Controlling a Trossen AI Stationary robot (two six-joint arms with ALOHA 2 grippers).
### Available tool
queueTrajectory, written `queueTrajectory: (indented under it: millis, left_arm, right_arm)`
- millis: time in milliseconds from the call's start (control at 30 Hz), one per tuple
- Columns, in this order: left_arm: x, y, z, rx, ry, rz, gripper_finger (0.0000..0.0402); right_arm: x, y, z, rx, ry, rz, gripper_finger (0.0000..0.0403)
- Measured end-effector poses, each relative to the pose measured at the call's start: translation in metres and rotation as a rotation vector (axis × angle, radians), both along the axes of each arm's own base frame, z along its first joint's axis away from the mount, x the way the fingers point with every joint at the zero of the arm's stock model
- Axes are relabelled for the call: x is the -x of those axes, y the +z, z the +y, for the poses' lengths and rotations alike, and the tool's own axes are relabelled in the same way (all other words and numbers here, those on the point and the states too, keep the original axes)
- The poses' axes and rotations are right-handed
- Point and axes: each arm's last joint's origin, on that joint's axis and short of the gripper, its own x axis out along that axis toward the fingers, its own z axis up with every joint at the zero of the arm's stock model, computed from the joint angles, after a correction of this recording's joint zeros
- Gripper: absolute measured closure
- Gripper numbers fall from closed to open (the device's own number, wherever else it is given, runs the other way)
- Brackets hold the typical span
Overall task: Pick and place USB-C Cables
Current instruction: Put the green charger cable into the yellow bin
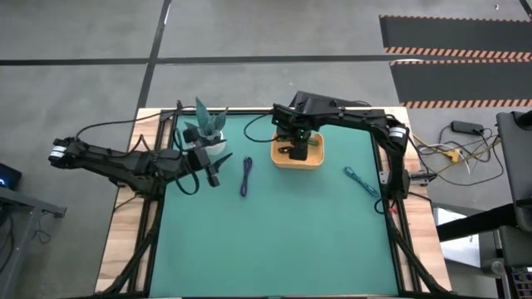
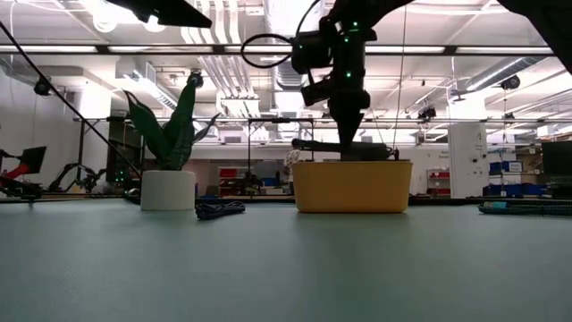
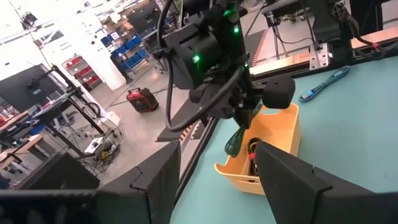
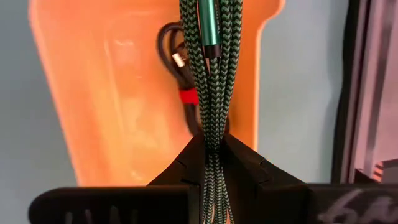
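The green cable (image 4: 211, 74) is a braided bundle held in my right gripper (image 4: 211, 146), which is shut on it above the orange tray (image 1: 314, 161). The black cable with red (image 4: 181, 87) lies on the tray's floor. The dark blue cable (image 1: 246, 177) lies on the mat left of the tray. The teal cable (image 1: 361, 179) lies on the mat to the tray's right. My left gripper (image 1: 214, 171) is open and hovers near the potted plant, touching nothing. My right gripper pinches the green cable's strands (image 4: 212, 127) between its two fingers, several strands side by side. The fingers come from above, pointing down, and lie across the bundle. The bundle sticks out to both sides of them, about level, above the tray's rim.
A potted plant in a white pot (image 1: 208, 133) stands on the far left of the green mat, close to my left arm. The mat (image 1: 283, 241) has free room along its near half. Frame rails run along the table's left and right edges.
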Motion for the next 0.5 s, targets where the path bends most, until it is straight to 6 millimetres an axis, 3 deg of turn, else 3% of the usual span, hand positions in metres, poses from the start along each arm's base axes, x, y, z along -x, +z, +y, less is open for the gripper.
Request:
queueTrajectory:
  millis: [500]
  left_arm:
    - [-0.001, -0.001, 0.0, -0.008, -0.001, 0.01, 0.0209]
  right_arm:
    - [-0.007, -0.019, -0.004, -0.009, -0.002, 0.033, 0.0374]
